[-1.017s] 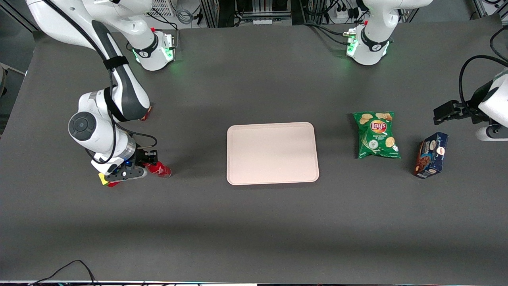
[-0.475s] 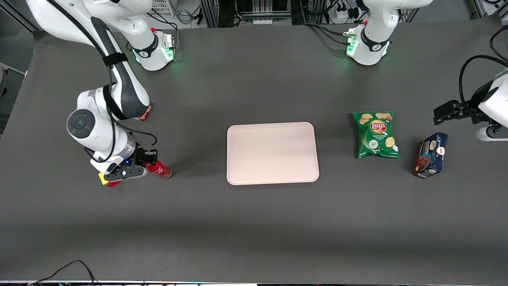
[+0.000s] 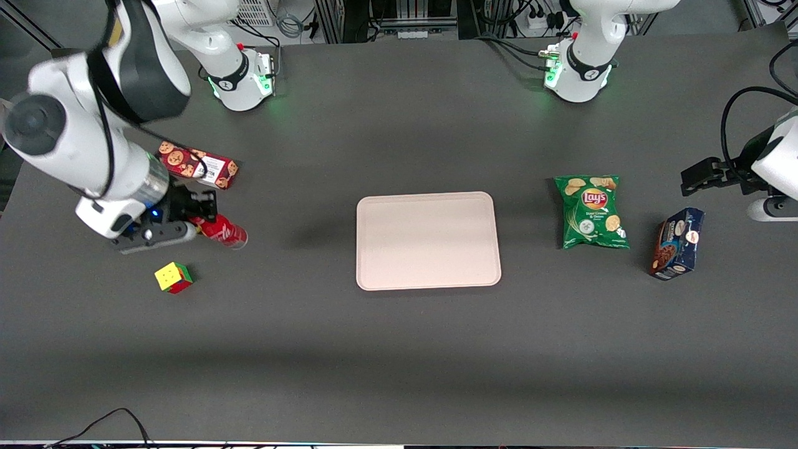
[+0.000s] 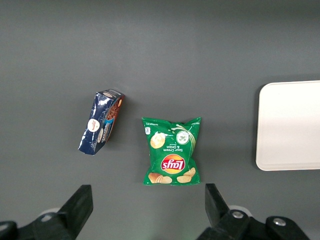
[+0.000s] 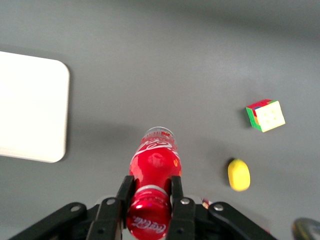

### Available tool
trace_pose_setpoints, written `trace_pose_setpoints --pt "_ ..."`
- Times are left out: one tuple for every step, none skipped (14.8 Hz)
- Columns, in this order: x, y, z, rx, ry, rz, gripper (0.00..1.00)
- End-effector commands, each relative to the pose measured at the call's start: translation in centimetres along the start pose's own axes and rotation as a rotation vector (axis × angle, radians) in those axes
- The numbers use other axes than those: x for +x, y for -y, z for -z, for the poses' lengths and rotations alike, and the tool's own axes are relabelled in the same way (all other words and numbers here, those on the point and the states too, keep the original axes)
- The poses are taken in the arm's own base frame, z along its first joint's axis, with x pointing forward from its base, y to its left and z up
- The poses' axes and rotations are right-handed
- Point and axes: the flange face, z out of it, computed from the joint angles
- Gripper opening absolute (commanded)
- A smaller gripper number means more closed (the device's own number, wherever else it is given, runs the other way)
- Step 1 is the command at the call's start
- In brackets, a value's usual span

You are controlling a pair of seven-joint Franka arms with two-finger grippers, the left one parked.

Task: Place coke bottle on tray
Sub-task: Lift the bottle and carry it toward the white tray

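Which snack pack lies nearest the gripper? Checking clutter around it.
The red cookie box, beside the gripper holding the red coke bottle; the green chip bag and blue box lie toward the parked arm's end.

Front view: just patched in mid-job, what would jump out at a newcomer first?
The gripper, raised above the table toward the working arm's end, has its jaws shut on the red coke bottle. The big pale tray lies bare mid-table. A colourful cube sits nearer the front camera than the bottle; a green chip bag lies toward the parked arm's end.
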Motion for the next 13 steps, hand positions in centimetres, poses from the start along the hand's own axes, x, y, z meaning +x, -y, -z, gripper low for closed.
trace_pose_setpoints --pt "-0.9 4.3 7.4 0.000 -0.014 -0.041 0.00" --pt "-1.1 5.9 8.7 0.005 -0.026 -0.058 0.00" --pt "-1.2 7.7 9.3 0.013 -0.036 -0.082 0.00" --pt "-1.2 9.4 9.3 0.020 -0.038 -0.102 0.00" --pt "-1.0 12.0 8.9 0.023 -0.035 -0.112 0.00" --pt "-0.7 14.7 8.4 0.030 -0.031 -0.124 0.00" --pt "-0.4 17.3 7.8 0.035 -0.025 -0.137 0.00" --pt "0.2 19.3 6.9 0.033 -0.019 -0.158 0.00" --pt "0.6 21.4 5.7 0.023 -0.020 -0.170 0.00" --pt "0.9 23.2 4.4 0.011 -0.013 -0.183 0.00" --pt "1.5 24.6 2.7 0.001 -0.009 -0.193 0.00" --pt "2.1 25.7 1.3 -0.002 -0.022 -0.199 0.00" --pt "2.7 26.7 -0.3 -0.003 -0.029 -0.198 0.00"
